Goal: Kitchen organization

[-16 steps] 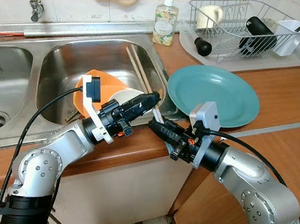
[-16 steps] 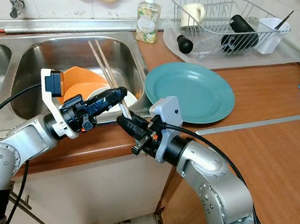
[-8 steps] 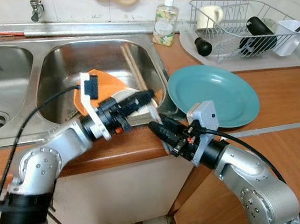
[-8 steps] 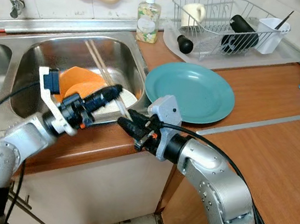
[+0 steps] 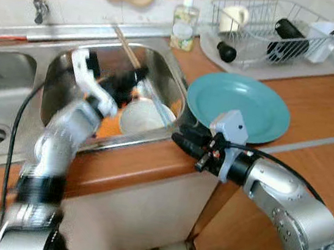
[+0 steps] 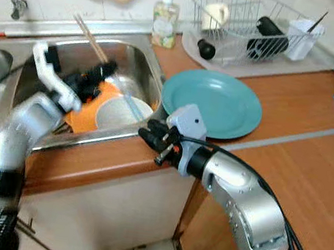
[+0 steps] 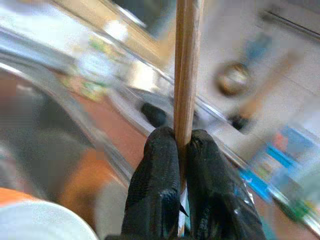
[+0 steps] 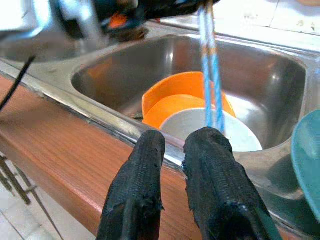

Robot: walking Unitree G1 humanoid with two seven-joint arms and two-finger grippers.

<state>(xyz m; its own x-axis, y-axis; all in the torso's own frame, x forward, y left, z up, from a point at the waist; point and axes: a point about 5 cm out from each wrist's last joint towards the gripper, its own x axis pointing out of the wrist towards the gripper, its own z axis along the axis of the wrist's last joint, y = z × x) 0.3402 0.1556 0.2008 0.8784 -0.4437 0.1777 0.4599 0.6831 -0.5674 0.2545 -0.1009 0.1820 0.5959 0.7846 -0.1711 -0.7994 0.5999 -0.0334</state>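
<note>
**Chopsticks lifted over sink**

Left gripper (image 7: 180,150) is pinching wooden chopsticks (image 7: 186,75), holding them above the steel sink basin (image 5: 162,69), over the orange bowl (image 8: 180,92) and white bowl (image 5: 144,114). Right gripper (image 8: 172,150), fingers pressed nearly together and empty, is hovering at the wooden counter edge (image 5: 150,160) beside the teal round plate (image 5: 243,104).
</note>
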